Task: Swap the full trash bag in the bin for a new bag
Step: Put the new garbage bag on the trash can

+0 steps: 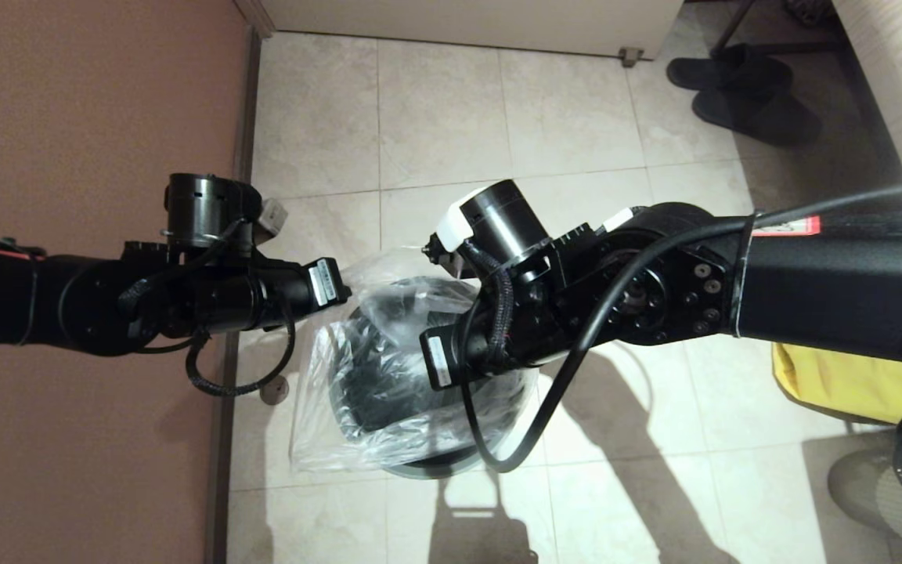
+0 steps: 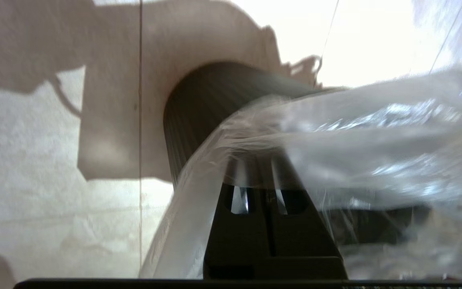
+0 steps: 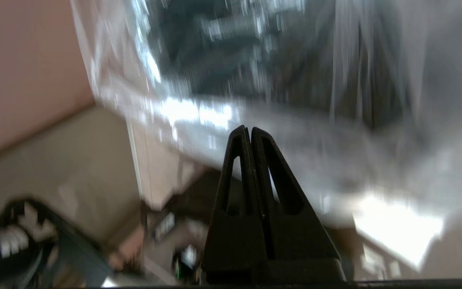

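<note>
On tiled floor, centre: the bin (image 1: 412, 392), the new bag (image 1: 357, 368) draped over its mouth. Left gripper (image 2: 255, 168) pinches film at left rim; right gripper (image 3: 250, 134), fingers together on film, at right rim. Bag spans between them.

Home: tiled floor (image 1: 435, 117), slippers (image 1: 745, 90), waste bin (image 1: 388, 392)

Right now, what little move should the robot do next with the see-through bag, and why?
Probably pull the two grippers apart to spread the new bag wider. The left gripper and right gripper both look shut on the bag, which is draped crumpled over the bin, not yet around its rim.
</note>
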`<state>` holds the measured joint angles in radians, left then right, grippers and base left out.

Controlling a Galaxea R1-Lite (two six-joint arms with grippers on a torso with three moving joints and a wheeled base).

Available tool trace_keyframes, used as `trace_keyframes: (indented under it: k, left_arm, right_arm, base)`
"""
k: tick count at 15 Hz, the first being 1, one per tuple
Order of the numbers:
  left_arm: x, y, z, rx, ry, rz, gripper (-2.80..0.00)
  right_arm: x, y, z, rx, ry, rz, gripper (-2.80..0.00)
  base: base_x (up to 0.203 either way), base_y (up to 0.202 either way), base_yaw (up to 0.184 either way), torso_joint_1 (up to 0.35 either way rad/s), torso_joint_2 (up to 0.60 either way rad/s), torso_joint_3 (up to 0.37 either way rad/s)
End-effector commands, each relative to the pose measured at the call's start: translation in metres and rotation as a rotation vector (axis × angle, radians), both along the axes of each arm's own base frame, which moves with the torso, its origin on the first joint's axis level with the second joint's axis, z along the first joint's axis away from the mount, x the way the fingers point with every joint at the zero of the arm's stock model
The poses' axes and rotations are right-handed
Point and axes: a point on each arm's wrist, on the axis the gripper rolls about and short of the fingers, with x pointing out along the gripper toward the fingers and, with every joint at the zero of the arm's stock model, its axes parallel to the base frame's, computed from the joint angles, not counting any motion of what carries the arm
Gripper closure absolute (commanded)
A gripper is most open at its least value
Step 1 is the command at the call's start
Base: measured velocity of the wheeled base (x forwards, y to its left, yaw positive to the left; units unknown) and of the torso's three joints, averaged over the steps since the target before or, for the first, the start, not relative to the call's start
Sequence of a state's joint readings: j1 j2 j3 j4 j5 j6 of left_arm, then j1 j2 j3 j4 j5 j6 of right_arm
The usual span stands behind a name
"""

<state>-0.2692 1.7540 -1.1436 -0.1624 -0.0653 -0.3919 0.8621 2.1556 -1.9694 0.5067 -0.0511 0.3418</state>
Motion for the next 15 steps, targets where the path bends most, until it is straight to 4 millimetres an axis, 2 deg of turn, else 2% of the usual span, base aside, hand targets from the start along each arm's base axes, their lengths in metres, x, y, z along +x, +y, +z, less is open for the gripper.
trace_keyframes:
  k: [1, 4, 7, 10, 12, 15]
  left_arm:
    - [0.004, 0.001, 0.000, -0.005, -0.010, 0.007, 0.00]
    - [0.007, 0.006, 0.001, -0.007, -0.019, 0.021, 0.00]
    - [0.009, 0.012, 0.000, -0.007, -0.016, 0.036, 0.00]
    - [0.013, 0.012, -0.002, -0.010, -0.011, 0.026, 0.00]
    - [0.015, 0.011, -0.004, -0.010, -0.007, 0.026, 0.00]
    - [0.023, 0.010, -0.013, -0.002, 0.013, 0.028, 0.00]
  right_arm:
    - [0.016, 0.012, -0.016, 0.025, -0.046, 0.005, 0.00]
    - [0.037, 0.016, -0.021, 0.103, -0.140, -0.016, 0.00]
    - [0.057, 0.008, -0.018, 0.155, -0.218, -0.053, 0.00]
    - [0.070, -0.001, -0.018, 0.161, -0.247, -0.079, 0.00]
    - [0.075, -0.006, -0.011, 0.189, -0.283, -0.092, 0.00]
    - [0.071, -0.010, -0.001, 0.208, -0.298, -0.094, 0.00]
  base:
    - [0.000, 0.000, 0.000, 0.000, 0.00, 0.000]
    - [0.000, 0.000, 0.000, 0.000, 0.00, 0.000]
    - [0.000, 0.000, 0.000, 0.000, 0.00, 0.000]
    - [0.000, 0.000, 0.000, 0.000, 0.00, 0.000]
    - [0.000, 0.000, 0.000, 0.000, 0.00, 0.000]
    - [0.000, 0.000, 0.000, 0.000, 0.00, 0.000]
